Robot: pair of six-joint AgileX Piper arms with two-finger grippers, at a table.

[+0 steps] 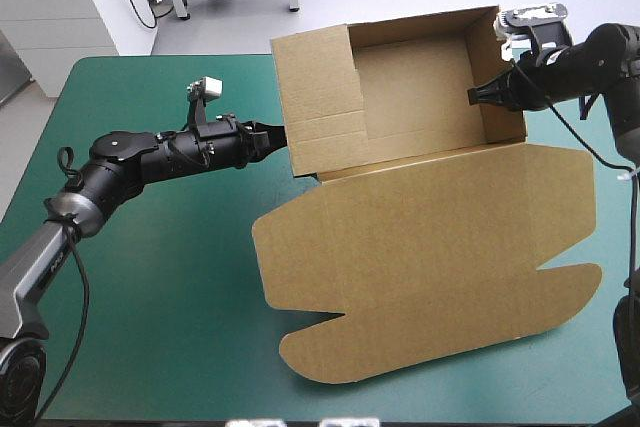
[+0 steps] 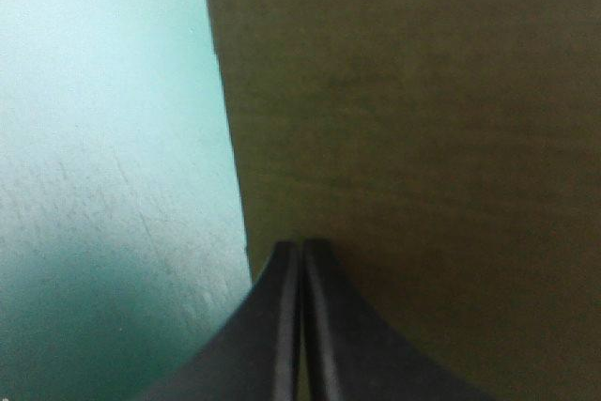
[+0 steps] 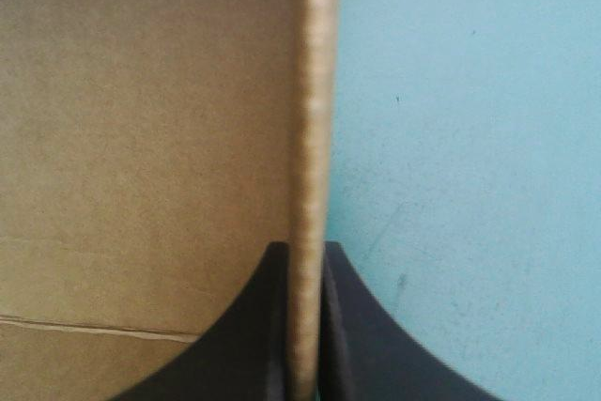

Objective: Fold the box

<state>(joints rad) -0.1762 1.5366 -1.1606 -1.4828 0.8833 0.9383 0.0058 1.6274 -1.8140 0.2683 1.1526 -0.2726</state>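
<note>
The brown box [image 1: 420,97] stands as an open tray at the far middle of the table, its walls raised. Its lid [image 1: 430,257] lies flat toward the near edge. My left gripper [image 1: 278,136] is shut, its tips against the outer face of the tray's left wall. In the left wrist view the black fingers meet in one arch [image 2: 300,249] with that brown wall [image 2: 423,138] straight ahead. My right gripper [image 1: 474,96] is shut on the tray's right wall. The right wrist view shows the board's edge [image 3: 315,91] running between the fingers [image 3: 305,255].
The teal-green cover [image 1: 150,277] shows to the left of the box and along the near edge. The tray's back wall stands close to the table's far edge. The lid's rounded flaps reach toward the near right corner [image 1: 560,297].
</note>
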